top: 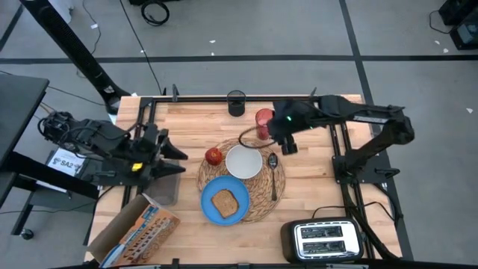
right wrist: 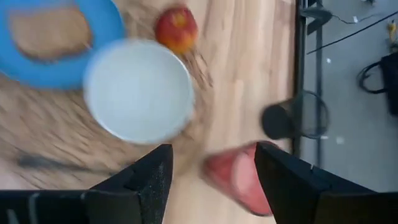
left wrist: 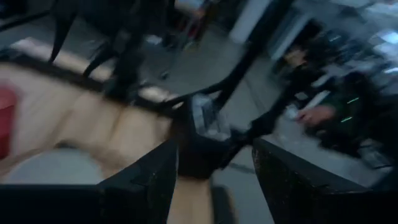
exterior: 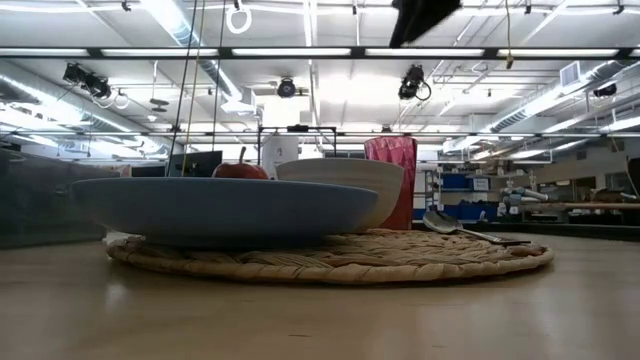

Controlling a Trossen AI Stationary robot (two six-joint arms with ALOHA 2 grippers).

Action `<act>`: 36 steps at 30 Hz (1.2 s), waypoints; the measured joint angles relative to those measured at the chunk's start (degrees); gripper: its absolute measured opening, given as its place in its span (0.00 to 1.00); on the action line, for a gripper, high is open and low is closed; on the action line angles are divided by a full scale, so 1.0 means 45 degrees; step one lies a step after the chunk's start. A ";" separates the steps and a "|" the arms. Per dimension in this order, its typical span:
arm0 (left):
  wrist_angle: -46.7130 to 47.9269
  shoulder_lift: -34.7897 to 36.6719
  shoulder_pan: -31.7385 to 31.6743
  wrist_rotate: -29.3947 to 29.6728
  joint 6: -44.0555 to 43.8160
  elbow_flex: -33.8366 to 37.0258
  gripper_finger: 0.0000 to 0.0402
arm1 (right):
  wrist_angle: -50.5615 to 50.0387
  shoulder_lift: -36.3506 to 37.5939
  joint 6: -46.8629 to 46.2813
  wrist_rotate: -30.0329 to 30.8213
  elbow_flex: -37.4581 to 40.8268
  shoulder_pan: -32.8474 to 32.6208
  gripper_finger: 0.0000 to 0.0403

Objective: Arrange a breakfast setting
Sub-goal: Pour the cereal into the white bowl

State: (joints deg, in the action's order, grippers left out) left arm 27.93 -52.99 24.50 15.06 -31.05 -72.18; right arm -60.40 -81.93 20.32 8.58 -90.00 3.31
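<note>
The round straw placemat (top: 278,196) lies mid-table. On it are the blue plate (top: 211,213) with the toast slice (top: 225,202), the white bowl (top: 244,162), the red apple (top: 214,155) and the metal spoon (top: 273,173). The translucent red cup (top: 264,123) stands upright on the wood just beyond the mat's far edge. My right gripper (top: 286,142) hovers open just right of the cup. In the right wrist view (right wrist: 214,162) the cup (right wrist: 239,180) shows between the fingers, farther off. My left gripper (top: 178,160) is open and empty, left of the apple.
A small black cup (top: 236,103) stands at the far edge, behind the red cup. A silver toaster (top: 326,239) sits at the near right corner. A cardboard box (top: 134,232) lies at the near left. Bare wood shows right of the mat.
</note>
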 joint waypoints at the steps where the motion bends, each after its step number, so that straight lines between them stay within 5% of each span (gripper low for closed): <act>1: -0.0302 -0.0188 0.0212 -0.0003 0.0045 -0.0331 0.52 | 0.0000 0.0116 -0.0771 0.0097 0.0000 -0.0401 0.58; 5: -0.0096 -0.1328 0.0967 0.0007 0.0378 -0.2380 0.49 | 0.0087 0.0286 -0.2969 0.1021 0.0000 -0.1981 0.57; 8: 0.2076 -0.2385 0.1601 -0.0002 -0.0836 -0.4100 0.49 | 0.0071 0.0194 -0.3812 0.1983 -0.0005 -0.3024 0.57; 14: 0.6789 -0.4266 0.3474 -0.1253 -0.6887 -0.7008 0.49 | -0.0108 -0.0311 -0.4517 0.2914 0.0000 -0.4322 0.57; 26: 1.0922 -0.6526 0.7125 -0.3654 -1.6860 -0.9795 0.49 | 0.0131 -0.2020 -0.4010 0.2890 0.0005 -0.4637 0.57; 36: 1.3756 -0.7644 0.7759 -0.3664 -1.7662 -0.9769 0.49 | 0.0144 -0.3274 -0.3903 0.1404 0.0024 -0.4978 0.57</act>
State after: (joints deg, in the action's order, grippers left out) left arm 89.83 -87.39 59.42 -1.43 -110.53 -116.14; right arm -59.75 -96.66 2.76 14.90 -89.89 -19.10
